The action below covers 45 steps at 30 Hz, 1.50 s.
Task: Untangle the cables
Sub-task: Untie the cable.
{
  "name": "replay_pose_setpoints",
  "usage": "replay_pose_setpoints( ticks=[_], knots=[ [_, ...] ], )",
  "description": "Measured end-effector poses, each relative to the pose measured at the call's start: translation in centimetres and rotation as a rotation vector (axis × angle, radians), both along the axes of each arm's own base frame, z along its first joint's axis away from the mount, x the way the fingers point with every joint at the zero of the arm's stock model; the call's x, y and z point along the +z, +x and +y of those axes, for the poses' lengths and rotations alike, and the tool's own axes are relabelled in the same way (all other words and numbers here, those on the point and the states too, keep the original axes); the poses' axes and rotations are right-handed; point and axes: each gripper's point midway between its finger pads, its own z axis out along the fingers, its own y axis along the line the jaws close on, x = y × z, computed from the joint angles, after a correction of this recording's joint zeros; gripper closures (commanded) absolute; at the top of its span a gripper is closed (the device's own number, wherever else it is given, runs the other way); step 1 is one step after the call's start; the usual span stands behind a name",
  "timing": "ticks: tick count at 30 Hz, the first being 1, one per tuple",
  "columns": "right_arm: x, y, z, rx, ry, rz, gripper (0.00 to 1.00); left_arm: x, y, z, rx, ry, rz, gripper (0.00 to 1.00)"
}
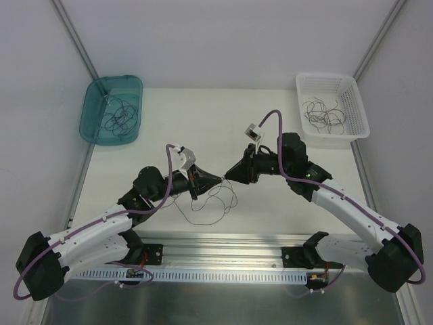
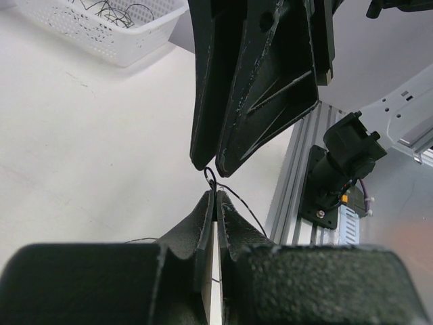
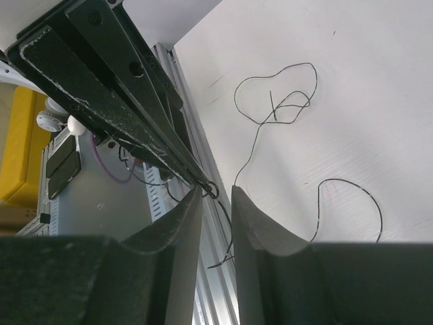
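Upper left, a glossy teal tub (image 1: 88,128) holds wiry dark strands. At centre, the left pincer (image 2: 214,203), its arm stretched low, is clamped shut on a hair-thin black cable (image 3: 274,112) that trails in loose loops over the white table (image 1: 270,217). The right pincer (image 3: 216,196) meets it tip to tip, slightly open. Upper right, a white mesh basket (image 1: 358,112) holds more strands.

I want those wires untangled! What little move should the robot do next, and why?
Probably close the right gripper on the cable. The left gripper pinches it shut, and the right's jaws stand apart just beside that pinch, so it has no hold yet.
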Motion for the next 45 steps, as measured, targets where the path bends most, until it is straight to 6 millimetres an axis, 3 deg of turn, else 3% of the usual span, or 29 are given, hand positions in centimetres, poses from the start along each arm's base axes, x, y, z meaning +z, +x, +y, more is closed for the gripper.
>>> replay_pose_setpoints(
  ticks=[17,27,32,35,38,45],
  knots=[
    [-0.5,-0.3,0.7,0.005,-0.003,0.029,0.86,0.2,0.1,0.0,0.009,-0.008,-0.004,1.00],
    [-1.0,-0.2,0.6,0.001,-0.023,0.018,0.99,-0.2,0.3,0.2,0.019,-0.001,0.001,1.00],
    [-1.7,-0.7,0.2,0.006,-0.074,-0.009,0.99,-0.8,0.2,0.7,0.043,0.013,0.015,1.00],
    [-1.6,-0.5,-0.3,-0.006,-0.119,-0.044,0.99,-0.8,0.3,1.2,0.071,0.022,0.017,1.00],
    [-2.3,0.8,-2.0,-0.082,-0.211,-0.073,0.99,-1.3,0.8,2.2,0.124,0.060,0.025,1.00],
    [-4.3,1.3,-4.2,-0.143,-0.338,-0.070,0.97,-2.0,1.1,2.1,0.131,0.108,0.058,1.00]
  ],
)
